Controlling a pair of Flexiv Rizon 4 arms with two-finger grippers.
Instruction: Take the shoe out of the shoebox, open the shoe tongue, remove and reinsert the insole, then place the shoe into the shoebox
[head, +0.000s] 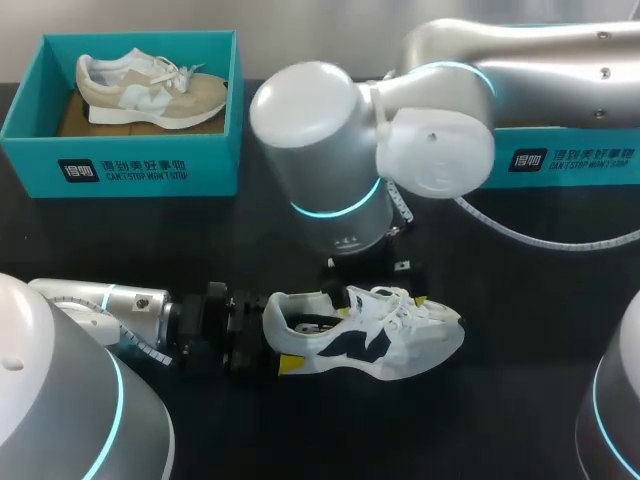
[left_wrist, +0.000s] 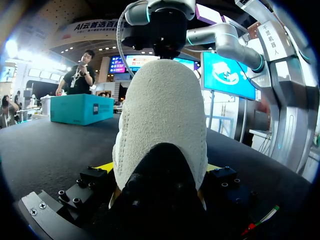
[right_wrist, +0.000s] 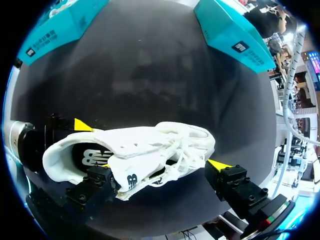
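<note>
Opening the tongue, apparently the step in hand, calls for the right gripper (right_wrist: 162, 167) to narrow onto the tongue's upper edge and draw it toward the toe, with the heel held firm. The white mesh sneaker with navy side panels (head: 365, 335) lies on the black tabletop (head: 250, 240), heel at 9 o'clock and toe at 3 o'clock in the head view. The left gripper (left_wrist: 160, 167) clamps its heel from both sides, while the right gripper's fingers stand wide above the laces, pinching nothing.

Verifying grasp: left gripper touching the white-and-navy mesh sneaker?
Touching. Left wrist view: left gripper clamps the white-and-navy mesh sneaker at its heel from both sides.
</note>
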